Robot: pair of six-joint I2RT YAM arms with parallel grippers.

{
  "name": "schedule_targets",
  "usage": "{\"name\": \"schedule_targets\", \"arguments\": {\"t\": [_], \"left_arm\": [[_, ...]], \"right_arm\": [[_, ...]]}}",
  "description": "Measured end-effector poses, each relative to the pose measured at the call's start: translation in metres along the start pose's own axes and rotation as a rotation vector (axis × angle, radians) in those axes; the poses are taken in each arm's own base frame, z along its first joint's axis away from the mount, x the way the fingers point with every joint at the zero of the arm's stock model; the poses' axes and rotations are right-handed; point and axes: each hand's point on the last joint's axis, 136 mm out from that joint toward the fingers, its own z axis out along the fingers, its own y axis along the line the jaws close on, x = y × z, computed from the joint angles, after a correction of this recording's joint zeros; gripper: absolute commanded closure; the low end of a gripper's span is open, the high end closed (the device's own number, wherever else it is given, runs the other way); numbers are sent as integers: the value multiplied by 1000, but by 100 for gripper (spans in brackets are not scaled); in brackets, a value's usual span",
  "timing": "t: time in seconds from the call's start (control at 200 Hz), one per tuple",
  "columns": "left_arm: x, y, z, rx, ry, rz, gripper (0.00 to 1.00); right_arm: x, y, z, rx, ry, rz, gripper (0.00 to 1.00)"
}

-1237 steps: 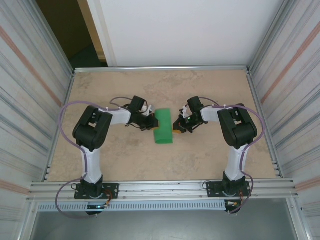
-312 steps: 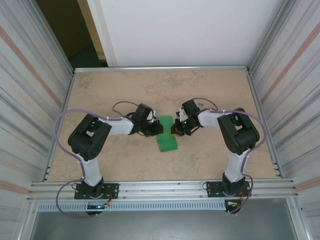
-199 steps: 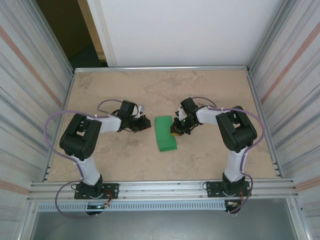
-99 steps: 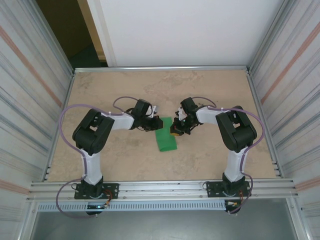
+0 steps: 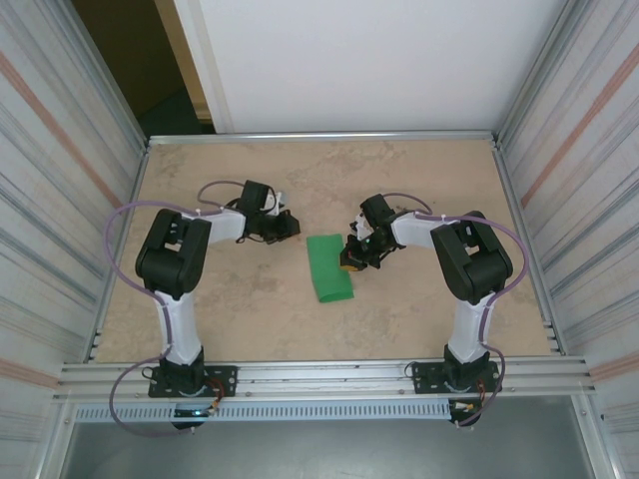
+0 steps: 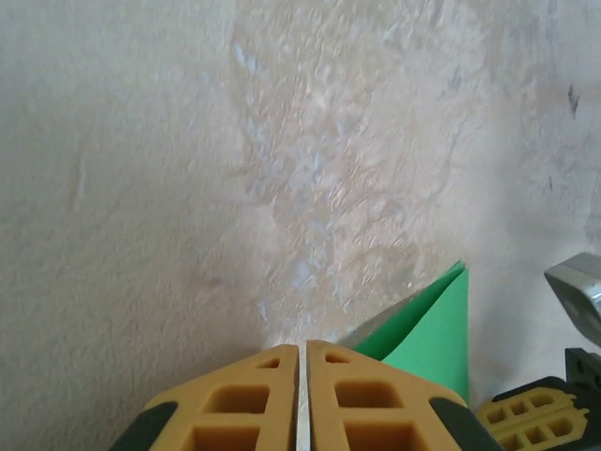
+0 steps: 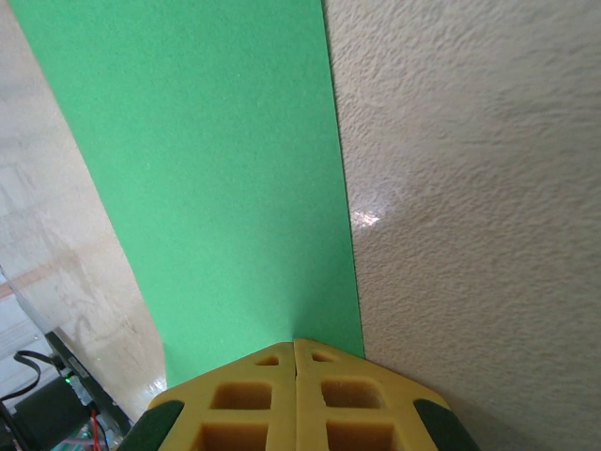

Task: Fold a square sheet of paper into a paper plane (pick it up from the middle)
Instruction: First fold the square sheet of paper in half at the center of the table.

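The green paper point(image 5: 328, 267) lies on the table folded into a narrow strip, a little askew. My right gripper point(image 5: 350, 260) is shut, its yellow tips point(image 7: 295, 344) resting on the strip's right edge; the paper point(image 7: 207, 169) runs flat away from them. My left gripper point(image 5: 294, 226) is slightly open with nothing between its fingers and sits off the paper, a short way to its upper left. From the left wrist, the slightly open tips point(image 6: 302, 347) hover over bare table, with a pointed corner of the paper point(image 6: 430, 324) to their right.
The beige mottled tabletop point(image 5: 399, 180) is bounded by metal rails and corrugated side walls point(image 5: 70, 200). The right gripper's yellow finger point(image 6: 531, 421) shows in the left wrist view's lower right corner. Cables loop from both arms.
Half a second ago my left gripper was touching the paper's upper left corner; it has since drawn back to the left. The right gripper has stayed on the paper's right edge.
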Motion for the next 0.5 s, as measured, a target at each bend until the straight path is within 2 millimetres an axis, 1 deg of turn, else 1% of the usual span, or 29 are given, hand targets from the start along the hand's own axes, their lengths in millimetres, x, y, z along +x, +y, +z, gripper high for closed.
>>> {"name": "schedule_targets", "arguments": {"t": [0.065,0.13,0.195,0.261,0.296,0.371,0.501], "left_arm": [[3,-12,-1,10,1,21,89],[10,-32,1,34,9,51,89],[23,-51,7,58,29,82,89],[36,-63,14,71,56,102,89],[42,-66,17,72,71,107,90],[48,-63,24,60,94,100,90],[45,-38,30,10,100,55,90]], "right_arm": [[0,0,0,0,0,0,98],[0,0,0,0,0,0,98],[0,0,0,0,0,0,98],[0,0,0,0,0,0,98],[0,0,0,0,0,0,98],[0,0,0,0,0,0,98],[0,0,0,0,0,0,99]]}}
